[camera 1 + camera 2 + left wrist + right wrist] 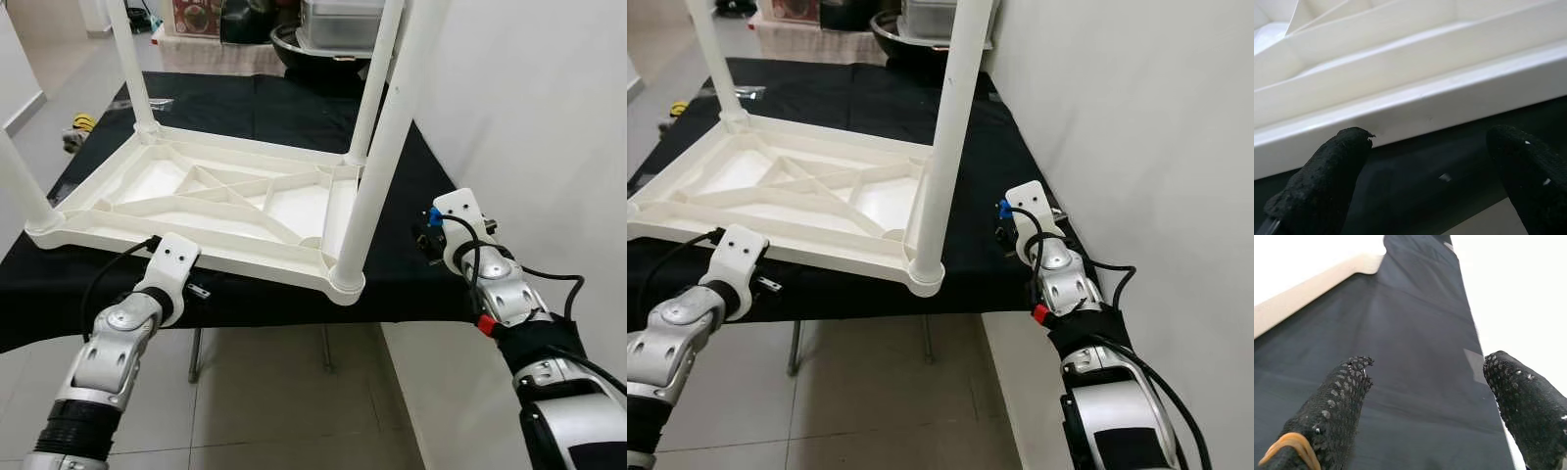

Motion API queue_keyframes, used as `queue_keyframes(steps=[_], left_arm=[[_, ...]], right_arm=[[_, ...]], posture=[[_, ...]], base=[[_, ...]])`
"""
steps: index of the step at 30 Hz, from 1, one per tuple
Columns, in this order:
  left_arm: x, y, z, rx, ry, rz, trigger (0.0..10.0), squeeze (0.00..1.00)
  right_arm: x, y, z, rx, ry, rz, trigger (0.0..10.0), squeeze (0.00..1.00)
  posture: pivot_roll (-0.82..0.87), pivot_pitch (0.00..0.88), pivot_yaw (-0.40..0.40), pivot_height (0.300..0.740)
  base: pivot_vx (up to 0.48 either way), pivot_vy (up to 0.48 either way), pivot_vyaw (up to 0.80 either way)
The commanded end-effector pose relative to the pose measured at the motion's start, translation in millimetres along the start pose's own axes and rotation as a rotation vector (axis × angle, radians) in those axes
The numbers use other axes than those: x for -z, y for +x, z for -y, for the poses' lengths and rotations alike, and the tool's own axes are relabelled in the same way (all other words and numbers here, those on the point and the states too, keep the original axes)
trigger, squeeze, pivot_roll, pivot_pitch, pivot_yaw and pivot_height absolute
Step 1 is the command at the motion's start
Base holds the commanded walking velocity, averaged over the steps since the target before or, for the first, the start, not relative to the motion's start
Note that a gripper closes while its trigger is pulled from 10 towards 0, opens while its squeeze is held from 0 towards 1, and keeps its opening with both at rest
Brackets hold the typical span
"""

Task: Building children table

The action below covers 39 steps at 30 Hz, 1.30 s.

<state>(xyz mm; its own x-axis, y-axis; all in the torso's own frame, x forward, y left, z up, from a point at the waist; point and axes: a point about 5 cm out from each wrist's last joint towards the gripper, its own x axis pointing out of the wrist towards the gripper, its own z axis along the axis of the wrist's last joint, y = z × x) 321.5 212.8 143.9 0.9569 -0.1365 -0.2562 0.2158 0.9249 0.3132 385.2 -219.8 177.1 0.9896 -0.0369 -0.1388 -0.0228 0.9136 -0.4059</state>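
Observation:
A white plastic children's table [211, 201] lies upside down on a black cloth [411, 196], its ribbed underside facing up. Its front right leg [377, 171] stands in the near corner socket [347, 281]. Other white legs rise at the back right [372, 88], back left [135, 69] and front left [24, 186]. My left gripper [1430, 176] is open just in front of the table's near rim [1415, 105], with nothing between its fingers [1327, 181]. My right gripper [1425, 396] is open low over the cloth, right of the front right leg, close to the wall.
A white wall [529, 108] runs close along the right side. The cloth-covered surface ends at a front edge [294, 318] over a tiled floor [265, 401]. A dark pan and a clear plastic container [333, 29] sit behind the white table.

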Motion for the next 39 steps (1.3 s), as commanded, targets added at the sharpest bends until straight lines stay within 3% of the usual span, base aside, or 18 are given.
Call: queue_keyframes(steps=[1,4,6,8,10,15,17,20,22,25,27,28,30,33,39], left_arm=[[8,-2.7,-6.3,-0.002,0.023,-0.018,10.0,0.00],[9,-2.4,-8.8,-0.003,0.036,-0.019,10.0,0.00],[19,-8.2,-26.4,-0.036,0.044,-0.058,10.0,0.00],[19,-8.2,-26.4,-0.036,0.044,-0.058,10.0,0.00],[26,-13.7,-43.0,-0.076,0.037,-0.088,10.0,0.00],[33,-17.9,-53.6,-0.099,0.026,-0.126,10.0,0.00],[41,-25.3,-69.5,-0.147,0.031,-0.172,10.0,0.00],[43,-28.3,-76.2,-0.167,0.037,-0.179,10.0,0.00],[43,-33.5,-89.7,-0.214,0.037,-0.178,10.0,0.00],[41,-37.0,-104.0,-0.285,0.030,-0.176,10.0,0.00],[37,-35.2,-105.9,-0.299,0.037,-0.157,10.0,0.00],[37,-35.2,-105.9,-0.299,0.037,-0.157,10.0,0.00],[33,-31.7,-108.0,-0.315,0.042,-0.139,10.0,0.00],[28,-27.4,-111.5,-0.334,0.054,-0.117,10.0,0.00],[19,-21.9,-115.7,-0.360,0.057,-0.083,10.0,0.00]], right_arm=[[-10,1.5,-2.0,-0.005,0.044,0.020,10.0,0.00],[-11,1.9,-2.4,0.001,0.055,0.025,10.0,0.00],[-17,2.0,-9.3,-0.026,0.037,0.040,10.0,0.00],[-17,2.0,-9.3,-0.026,0.037,0.040,10.0,0.00],[-21,2.2,-19.0,-0.056,0.039,0.052,10.0,0.00],[-24,1.3,-25.8,-0.092,0.014,0.061,10.0,0.00],[-26,0.3,-28.6,-0.105,-0.007,0.074,10.0,0.00],[-27,0.0,-29.2,-0.107,-0.014,0.077,10.0,0.00],[-27,-0.3,-30.3,-0.109,-0.009,0.078,10.0,0.00],[-30,-1.2,-32.8,-0.123,0.032,0.101,10.0,0.00],[-43,-7.1,-40.8,-0.226,0.121,0.208,10.0,0.00],[-43,-7.1,-40.8,-0.226,0.121,0.208,10.0,0.00],[-50,-13.6,-48.0,-0.333,0.205,0.286,10.0,0.00],[-49,-18.3,-53.3,-0.437,0.264,0.322,10.0,0.00],[-45,-20.2,-56.7,-0.506,0.305,0.335,10.0,0.00]], posture=[[0.08,0.152,-0.108,0.740],[0.08,0.152,-0.108,0.740],[0.09,0.151,-0.109,0.740],[0.09,0.151,-0.109,0.740],[0.09,0.149,-0.114,0.740],[0.08,0.155,-0.112,0.740],[0.08,0.160,-0.113,0.740],[0.08,0.161,-0.114,0.740],[0.08,0.162,-0.119,0.740],[0.08,0.162,-0.118,0.740],[0.08,0.162,-0.120,0.740],[0.08,0.162,-0.120,0.740],[0.07,0.157,-0.112,0.740],[0.07,0.158,-0.115,0.740],[0.07,0.158,-0.115,0.740]], base=[[0.000,0.000,0.00],[0.000,0.000,0.00],[0.000,0.000,0.00],[0.000,0.000,0.00],[0.000,0.000,0.00],[0.000,0.000,0.00],[0.000,0.000,0.00],[0.000,0.000,0.00],[0.000,0.000,0.00],[0.000,0.000,0.00],[0.000,0.000,0.00],[0.000,0.000,0.00],[0.000,0.000,0.00],[0.000,0.000,0.00],[0.000,0.000,0.00]])
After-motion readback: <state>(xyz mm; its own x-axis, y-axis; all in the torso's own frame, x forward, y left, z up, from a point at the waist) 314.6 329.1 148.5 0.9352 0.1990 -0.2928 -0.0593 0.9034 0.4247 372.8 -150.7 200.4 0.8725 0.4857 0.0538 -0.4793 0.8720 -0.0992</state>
